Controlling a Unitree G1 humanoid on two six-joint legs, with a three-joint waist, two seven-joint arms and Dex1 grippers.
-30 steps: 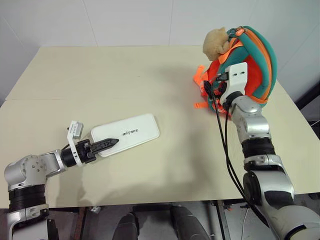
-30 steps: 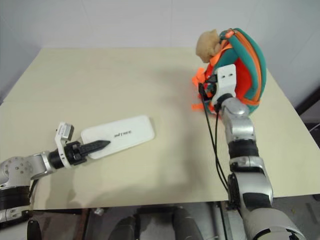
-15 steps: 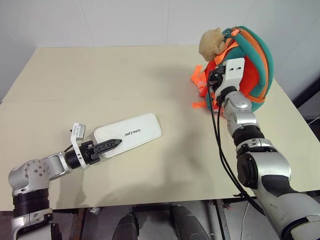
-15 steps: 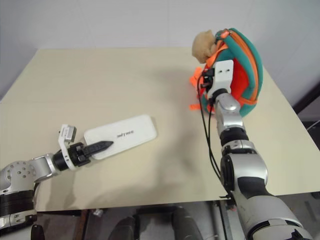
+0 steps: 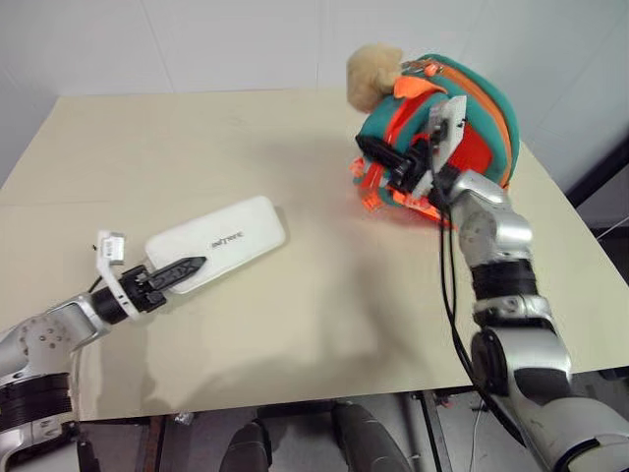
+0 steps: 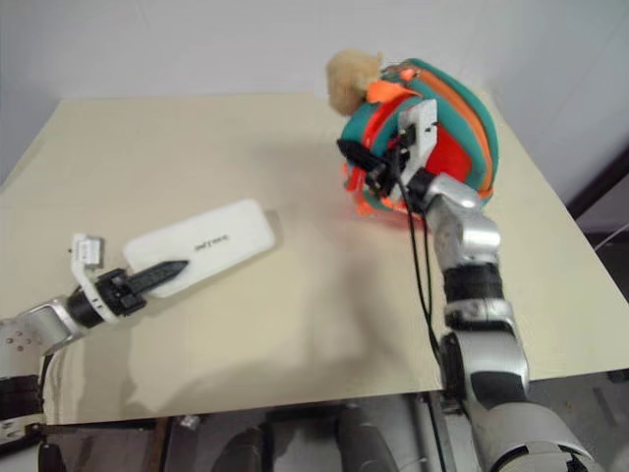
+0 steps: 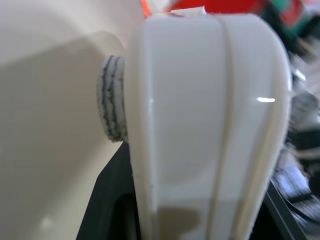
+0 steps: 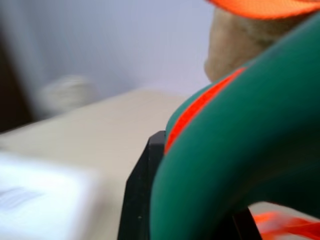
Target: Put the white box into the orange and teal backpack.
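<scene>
The right gripper (image 5: 385, 157), which a second earlier had been spread wide against the orange and teal backpack (image 5: 486, 108), had now clamped its fingers nearly together on the bag's teal padded trim; the right wrist view showed that trim (image 8: 240, 165) pinched between the black fingers. With that hold the backpack had been dragged and tipped along the beige table (image 5: 324, 295), closer to the white box (image 5: 218, 242), so that its beige plush ball (image 5: 373, 71) stood at the top on the side facing the box. The white box was held just off the table, well apart from the backpack, on the robot's left of it. The left gripper (image 5: 182, 268) was partly closed around the box's end farthest from the backpack, one black finger lying across its top, and its grip looked unchanged. In my judgement this meant the bag was secured and being turned for loading, while the box had yet to be carried across to it.
</scene>
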